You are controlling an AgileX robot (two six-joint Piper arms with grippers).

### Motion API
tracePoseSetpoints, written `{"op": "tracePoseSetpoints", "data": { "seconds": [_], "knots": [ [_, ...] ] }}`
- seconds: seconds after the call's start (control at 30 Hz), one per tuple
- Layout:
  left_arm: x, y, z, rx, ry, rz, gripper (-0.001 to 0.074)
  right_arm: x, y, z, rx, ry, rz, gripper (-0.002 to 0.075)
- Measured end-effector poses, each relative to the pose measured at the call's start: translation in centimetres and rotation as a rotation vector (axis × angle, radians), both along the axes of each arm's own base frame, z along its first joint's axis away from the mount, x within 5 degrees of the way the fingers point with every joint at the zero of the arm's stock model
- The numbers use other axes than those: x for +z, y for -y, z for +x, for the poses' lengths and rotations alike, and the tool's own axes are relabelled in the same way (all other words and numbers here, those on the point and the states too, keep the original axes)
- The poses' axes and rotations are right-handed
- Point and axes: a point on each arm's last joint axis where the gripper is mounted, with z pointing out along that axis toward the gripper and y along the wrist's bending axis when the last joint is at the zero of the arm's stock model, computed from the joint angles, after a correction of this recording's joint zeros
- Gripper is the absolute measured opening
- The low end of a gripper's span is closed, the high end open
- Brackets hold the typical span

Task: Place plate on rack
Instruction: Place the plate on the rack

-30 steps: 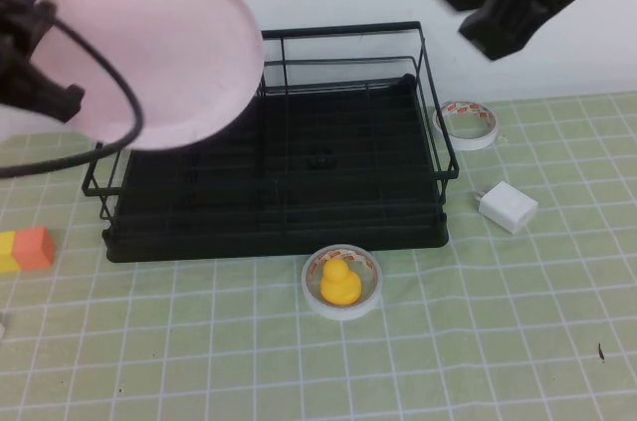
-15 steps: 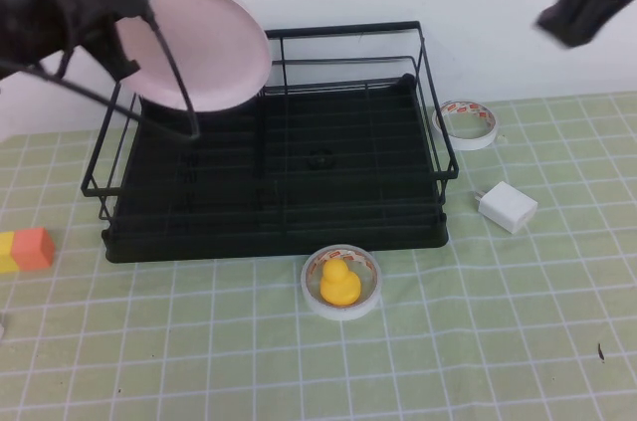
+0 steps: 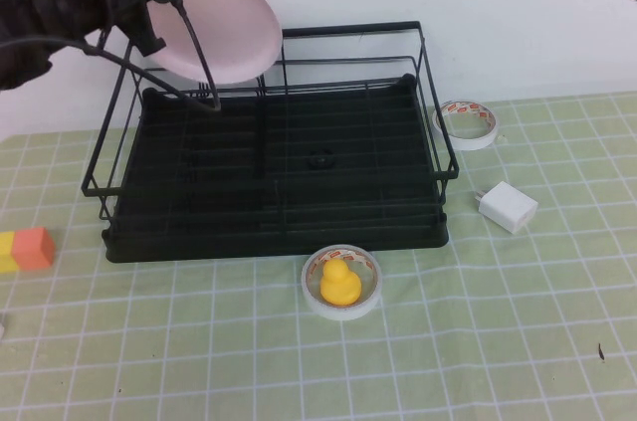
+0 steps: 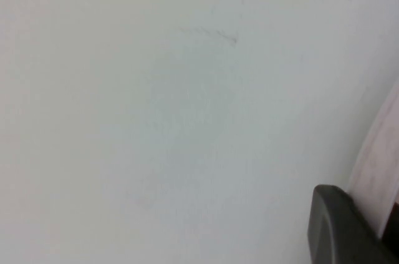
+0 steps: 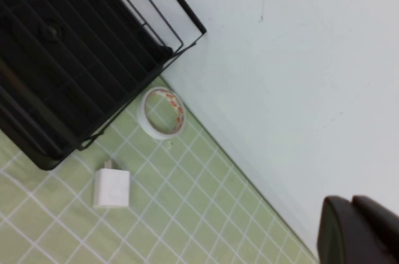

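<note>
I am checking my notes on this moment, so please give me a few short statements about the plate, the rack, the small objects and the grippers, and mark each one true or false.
1. The left gripper holds the pink plate above the far left corner of the black dish rack. True.
2. The plate lies flat on the rack's tray. False: it is tilted in the air, still held.
3. A yellow rubber duck sits inside a white tape roll in front of the rack. True.
4. The white charger lies inside the rack. False: it lies on the mat, to the rack's right.
5. The right gripper touches the second tape roll. False: it is raised far above it.
</note>
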Motion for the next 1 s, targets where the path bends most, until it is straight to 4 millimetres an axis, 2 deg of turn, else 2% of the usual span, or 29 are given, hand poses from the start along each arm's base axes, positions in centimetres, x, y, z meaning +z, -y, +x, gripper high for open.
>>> {"op": "tracePoseSetpoints", "data": {
  "seconds": [0.23, 0.33, 0.43, 0.57, 0.63, 0.7, 1.0],
  "knots": [
    [-2.4, 0.1, 0.9, 0.014, -0.075, -0.057, 0.0008, 0.0, 0.1, 0.0, -0.005, 0.005, -0.005, -0.0002],
    [-2.7, 0.1, 1.0, 0.014, -0.102, -0.101, 0.0054, 0.0, 0.1, 0.0, -0.005, 0.005, -0.005, -0.0002],
    [-2.8, 0.2, 1.0, 0.015, -0.124, -0.147, 0.0193, 0.0, 0.0, 0.0, -0.003, 0.004, -0.004, -0.0002],
    [-3.1, 0.2, 1.2, 0.023, -0.156, -0.204, 0.0456, -0.1, -0.2, -0.1, 0.015, -0.018, 0.020, -0.0002],
    [-3.4, 0.3, 1.3, 0.024, -0.177, -0.240, 0.0511, -0.2, -0.4, -0.2, 0.028, -0.035, 0.039, -0.0002],
    [-3.5, 0.4, 1.2, 0.016, -0.200, -0.286, 0.0522, -0.3, -0.5, -0.3, 0.038, -0.047, 0.052, -0.0002],
    [-3.9, 1.7, 1.0, -0.034, -0.254, -0.371, 0.0484, -0.5, -0.9, -0.4, 0.050, -0.078, 0.101, -0.0002]
  ]
}}
